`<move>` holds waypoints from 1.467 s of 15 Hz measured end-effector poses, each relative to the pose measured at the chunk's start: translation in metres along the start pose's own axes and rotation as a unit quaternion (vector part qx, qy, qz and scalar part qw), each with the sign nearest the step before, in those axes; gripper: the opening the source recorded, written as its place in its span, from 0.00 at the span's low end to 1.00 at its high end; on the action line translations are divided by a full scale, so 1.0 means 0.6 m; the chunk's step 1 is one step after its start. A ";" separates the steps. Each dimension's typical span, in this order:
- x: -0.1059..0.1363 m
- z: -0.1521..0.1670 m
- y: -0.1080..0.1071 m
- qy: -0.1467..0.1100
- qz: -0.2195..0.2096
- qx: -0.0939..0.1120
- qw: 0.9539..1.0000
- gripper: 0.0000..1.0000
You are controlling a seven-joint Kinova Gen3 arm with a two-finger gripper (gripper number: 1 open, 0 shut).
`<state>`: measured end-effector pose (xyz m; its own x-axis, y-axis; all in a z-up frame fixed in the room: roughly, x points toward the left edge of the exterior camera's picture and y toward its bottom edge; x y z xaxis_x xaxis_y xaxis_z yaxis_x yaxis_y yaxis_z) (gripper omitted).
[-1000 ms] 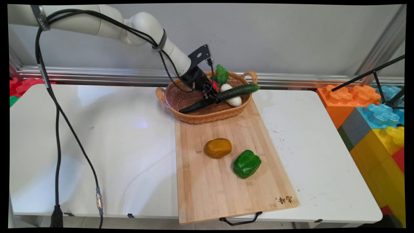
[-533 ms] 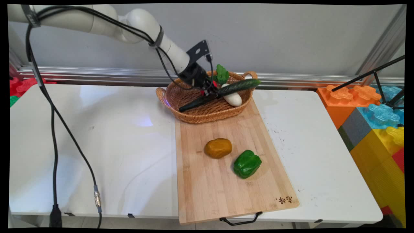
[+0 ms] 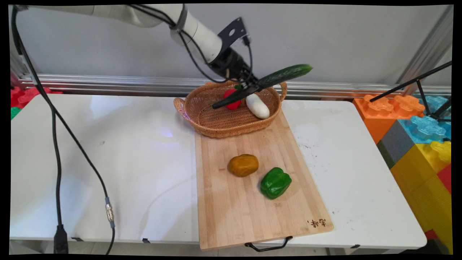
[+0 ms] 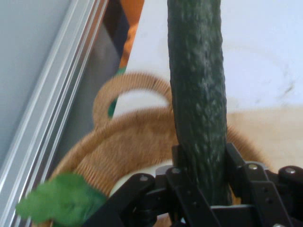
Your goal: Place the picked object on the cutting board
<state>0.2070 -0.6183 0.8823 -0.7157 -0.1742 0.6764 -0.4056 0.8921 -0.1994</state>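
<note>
While its fingers clamp the cucumber (image 3: 265, 81) near the middle, the hand (image 3: 249, 86) holds it tilted, clear above the wicker basket (image 3: 216, 124) on the white surface (image 3: 126, 151).

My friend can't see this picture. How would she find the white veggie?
Look at the wicker basket at the far end of the wooden cutting board. Inside, on its right side, lies the white vegetable, beside a red one. It is the only white one.

— Where is there room to pass?
— The white table (image 3: 108, 151) left of the cutting board (image 3: 234, 216) lies open (cables hang at its far left).
— And in the way?
— The basket (image 3: 216, 128), potato (image 3: 243, 165) and green pepper (image 3: 275, 182).
</note>
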 end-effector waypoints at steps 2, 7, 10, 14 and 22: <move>0.026 -0.007 0.014 0.005 0.007 -0.002 1.000 0.00; 0.070 -0.014 0.075 -0.015 0.005 -0.035 0.999 0.00; 0.079 -0.006 0.108 -0.033 0.003 -0.055 0.998 0.00; 0.076 0.021 0.142 -0.053 0.006 -0.073 0.996 0.00; 0.027 0.098 0.183 -0.095 0.027 -0.082 0.992 0.00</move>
<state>0.1171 -0.5481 0.8297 -0.8346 -0.1854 0.5188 -0.2761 0.9556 -0.1026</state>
